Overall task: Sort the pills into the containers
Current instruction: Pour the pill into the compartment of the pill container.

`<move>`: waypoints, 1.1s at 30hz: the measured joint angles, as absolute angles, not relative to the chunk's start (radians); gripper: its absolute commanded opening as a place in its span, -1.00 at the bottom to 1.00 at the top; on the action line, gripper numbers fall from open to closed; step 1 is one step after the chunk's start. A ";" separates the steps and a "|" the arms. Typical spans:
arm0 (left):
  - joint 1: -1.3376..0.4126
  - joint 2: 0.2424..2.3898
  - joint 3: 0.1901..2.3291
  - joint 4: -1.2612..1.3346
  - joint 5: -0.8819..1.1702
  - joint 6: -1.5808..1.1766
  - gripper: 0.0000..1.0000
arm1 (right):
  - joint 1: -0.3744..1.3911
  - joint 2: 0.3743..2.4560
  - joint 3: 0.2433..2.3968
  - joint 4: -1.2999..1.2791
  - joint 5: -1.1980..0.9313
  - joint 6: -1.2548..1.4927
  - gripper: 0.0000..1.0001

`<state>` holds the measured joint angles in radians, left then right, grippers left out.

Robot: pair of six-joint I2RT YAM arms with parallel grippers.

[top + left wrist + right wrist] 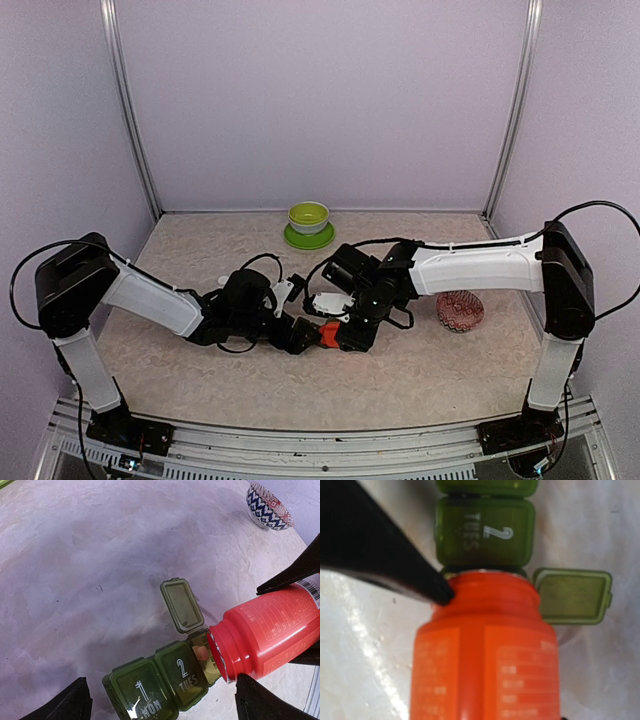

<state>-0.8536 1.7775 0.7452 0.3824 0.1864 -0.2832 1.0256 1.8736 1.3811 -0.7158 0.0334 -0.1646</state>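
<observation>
The dark green containers strip (165,682) lies on the table with lids "1 MON" and "2 TUES" shut. Its third compartment's lid (181,605) stands open, with a pinkish pill (201,652) inside. My right gripper (485,600) is shut on the red bottle (270,627), tipped on its side with its open mouth at the third compartment. The bottle (482,665) fills the right wrist view, with the strip (485,532) beyond it. My left gripper (162,707) is open and straddles the strip without touching it. In the top view both grippers meet around the bottle (325,333).
A lime-green bowl on a saucer (308,225) stands at the back centre. A red-and-white patterned bowl (460,311) sits right of the right gripper and shows in the left wrist view (269,506). Frame posts stand at the back corners.
</observation>
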 measured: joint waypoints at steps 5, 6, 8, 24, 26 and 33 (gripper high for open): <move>-0.854 1.777 0.745 0.384 0.186 -0.283 0.95 | 1.026 1.874 1.381 -0.714 0.035 -0.168 -0.89; -0.854 1.776 0.744 0.384 0.184 -0.283 0.95 | 1.026 1.874 1.381 -0.714 0.035 -0.167 -0.89; -0.854 1.774 0.740 0.389 0.182 -0.283 0.94 | 1.026 1.873 1.381 -0.711 0.035 -0.168 -0.88; -0.852 1.748 0.726 0.418 0.174 -0.283 0.95 | 1.026 1.846 1.379 -0.706 0.044 -0.172 -0.89; -0.852 1.748 0.726 0.416 0.175 -0.283 0.94 | 1.026 1.846 1.377 -0.704 0.042 -0.172 -0.89; -0.852 1.779 0.743 0.408 0.187 -0.284 0.95 | 1.026 1.852 1.367 -0.704 0.044 -0.170 -0.88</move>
